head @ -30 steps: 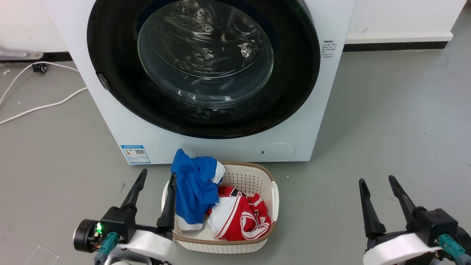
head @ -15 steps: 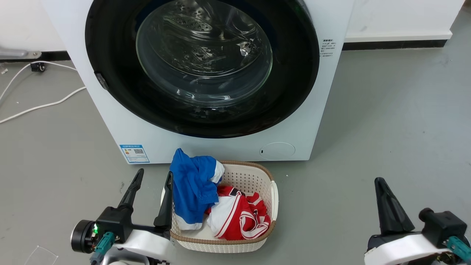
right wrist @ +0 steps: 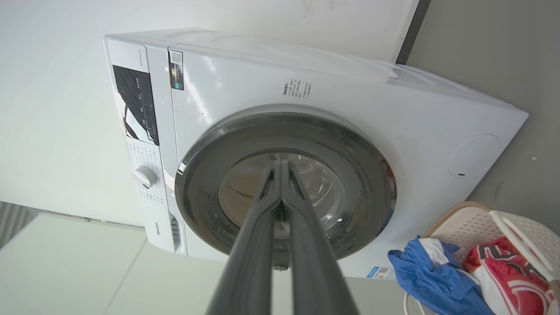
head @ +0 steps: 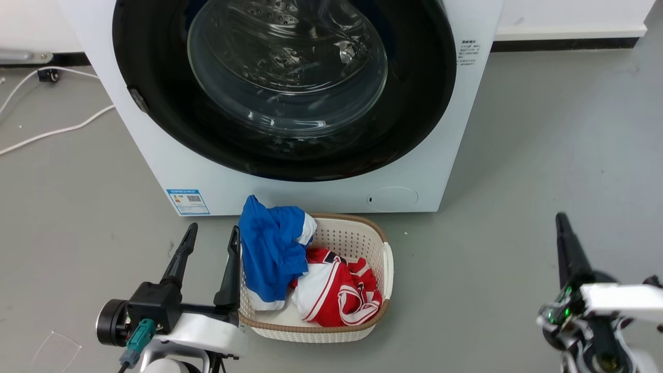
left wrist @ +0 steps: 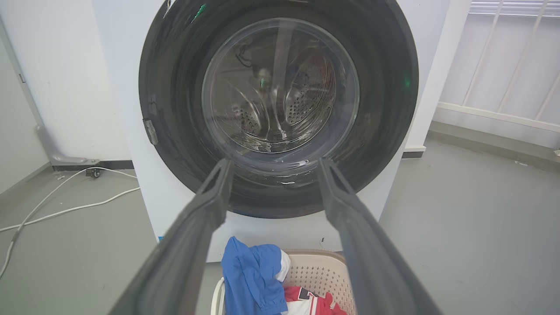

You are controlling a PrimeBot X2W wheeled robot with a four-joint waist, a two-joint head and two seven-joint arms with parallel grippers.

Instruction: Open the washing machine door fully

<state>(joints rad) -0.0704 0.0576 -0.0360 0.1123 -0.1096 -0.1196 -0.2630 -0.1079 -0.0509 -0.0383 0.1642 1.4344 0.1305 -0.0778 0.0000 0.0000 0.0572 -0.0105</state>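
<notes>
Approaching: washing machine door closed, untouched. Left gripper jaws released; right gripper jaws clenched, empty. Next, judged: hook the door's edge.

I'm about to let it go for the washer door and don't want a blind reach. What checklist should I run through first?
1. Washing machine door state: ok, shut flush with the front.
2. Left gripper ready: ok, open and empty.
3. Right gripper ready: not ok, shut and turned sideways.
4. Grippers at the door's edge: not ok, both low and short of it.
5. Grip spot on the door: cannot tell.
6. Laundry basket clear of the door's swing: cannot tell; it stands right below the door.
</notes>
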